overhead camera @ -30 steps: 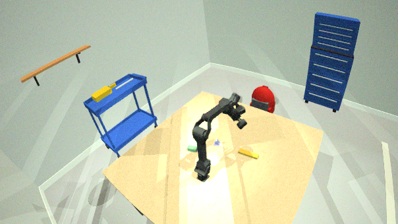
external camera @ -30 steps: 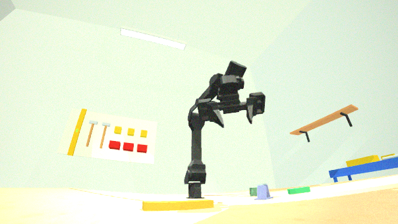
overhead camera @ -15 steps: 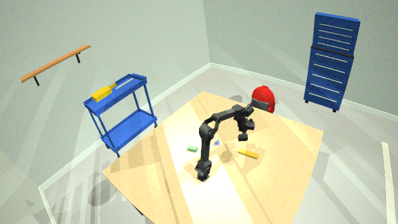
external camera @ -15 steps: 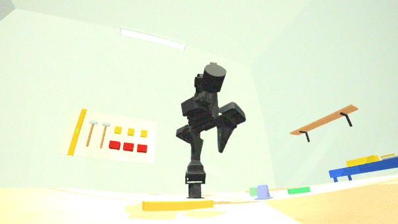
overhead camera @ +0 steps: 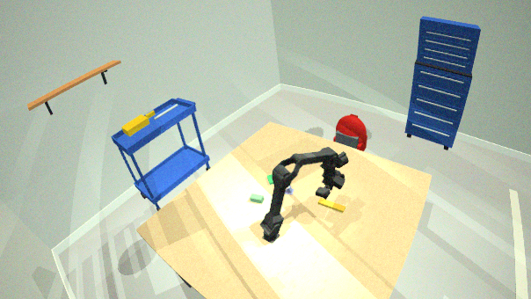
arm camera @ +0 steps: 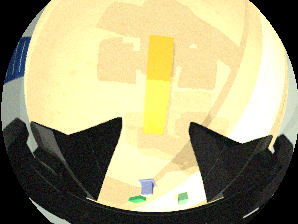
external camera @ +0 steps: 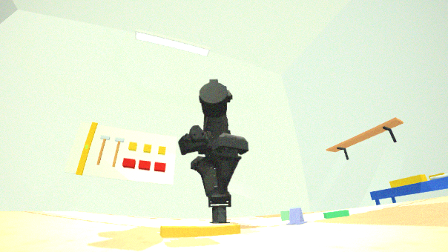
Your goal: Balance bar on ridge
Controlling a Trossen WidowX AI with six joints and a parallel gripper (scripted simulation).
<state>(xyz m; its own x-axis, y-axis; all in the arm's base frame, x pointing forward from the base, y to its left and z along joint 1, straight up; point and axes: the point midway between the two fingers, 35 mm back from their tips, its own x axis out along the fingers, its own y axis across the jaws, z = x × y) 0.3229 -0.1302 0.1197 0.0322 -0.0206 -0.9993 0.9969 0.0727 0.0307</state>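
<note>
The yellow bar (overhead camera: 331,205) (external camera: 200,230) (arm camera: 158,85) lies flat on the table. In the wrist view it runs lengthwise up the picture, its near end between and just ahead of the fingertips. The small lavender ridge (overhead camera: 288,191) (external camera: 296,216) (arm camera: 147,187) stands on the table, apart from the bar, partly behind the arm in the top view. My gripper (overhead camera: 330,186) (arm camera: 156,124) is open and empty, pointing down above the table near the bar. In the exterior view the gripper overlaps the arm, and its fingertips are hard to make out.
A pale green block (overhead camera: 257,199) (external camera: 285,216) (arm camera: 183,198) and a darker green block (overhead camera: 270,179) (external camera: 336,214) (arm camera: 137,199) lie on the table near the ridge. A blue cart (overhead camera: 171,176), a red object (overhead camera: 352,127) and a blue cabinet (overhead camera: 440,88) stand beyond the table.
</note>
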